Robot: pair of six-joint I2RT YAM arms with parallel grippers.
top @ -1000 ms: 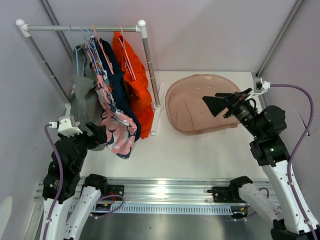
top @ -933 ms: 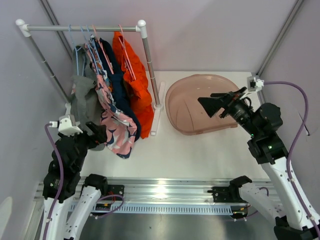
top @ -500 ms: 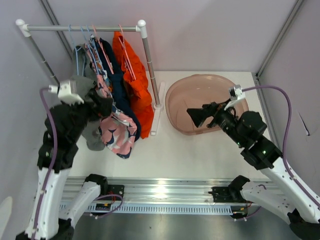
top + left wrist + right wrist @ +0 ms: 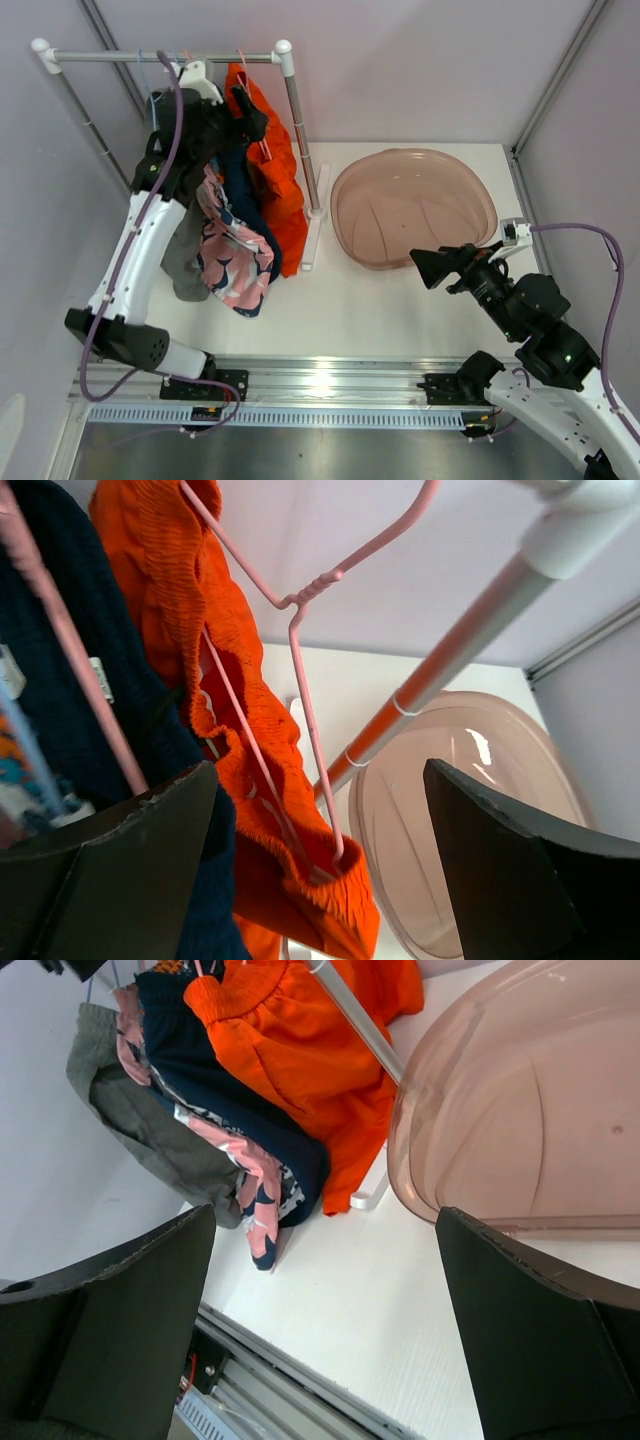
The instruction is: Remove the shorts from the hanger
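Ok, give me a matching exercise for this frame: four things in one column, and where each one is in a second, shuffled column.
Things:
1 orange shorts
2 pink basin
3 left end effector
4 right end effector

Places:
A on the table, right of the rack
B open, up by the pink hanger
C hanging at the rack's right end
D open, by the basin's near edge

Pairs: 1-C, 2-A, 3-B, 4-D
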